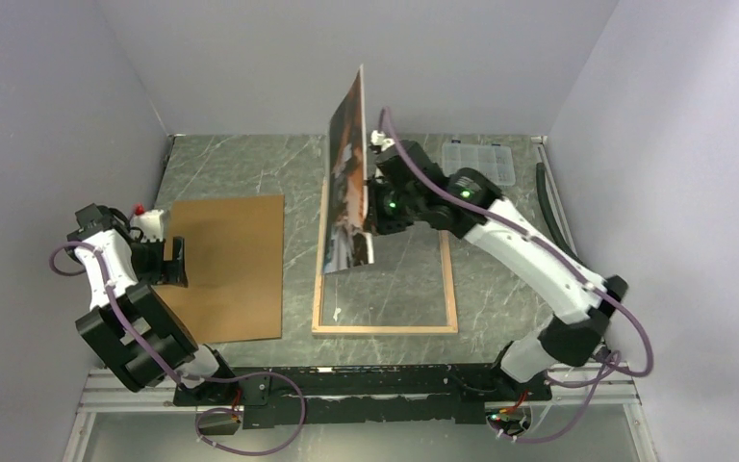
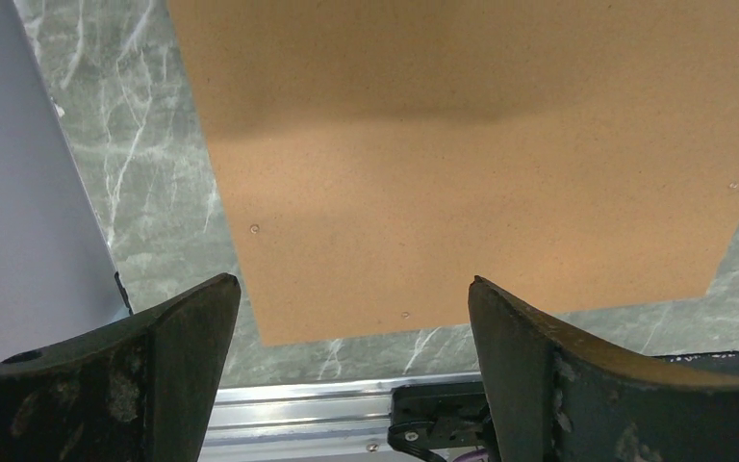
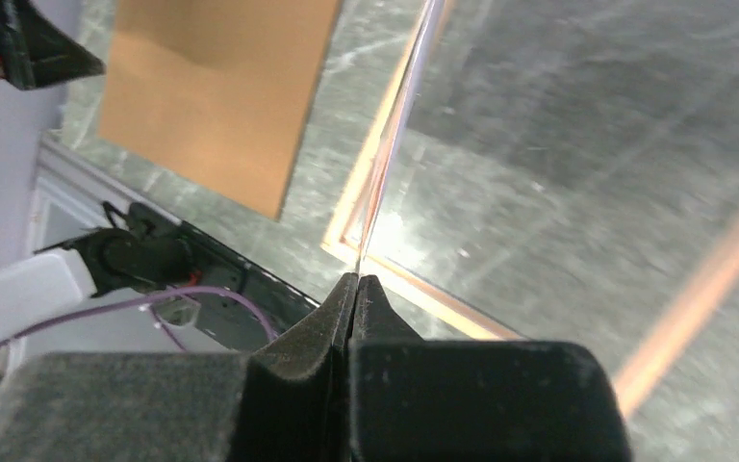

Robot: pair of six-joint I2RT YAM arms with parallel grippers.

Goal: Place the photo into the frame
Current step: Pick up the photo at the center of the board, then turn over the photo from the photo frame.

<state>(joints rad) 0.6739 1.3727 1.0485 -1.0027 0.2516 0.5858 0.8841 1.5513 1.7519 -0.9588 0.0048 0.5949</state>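
The photo [image 1: 348,168], a dark glossy print with orange-red tones, stands nearly on edge above the left side of the frame [image 1: 385,329]. My right gripper [image 1: 377,197] is shut on its right edge. In the right wrist view the photo [image 3: 396,125] shows edge-on as a thin line running up from my shut fingertips [image 3: 356,279]. The frame lies flat with its light wood back up and a clear pane inside; its wood rail [image 3: 423,294] shows below the photo. My left gripper [image 1: 168,260] is open and empty, hovering over the left edge of the brown backing panel [image 1: 226,265].
The brown backing panel [image 2: 481,154] lies flat left of the frame. A small clear plastic compartment box [image 1: 478,162] sits at the back right. Grey walls close in the table on three sides. A metal rail [image 2: 327,399] runs along the near edge.
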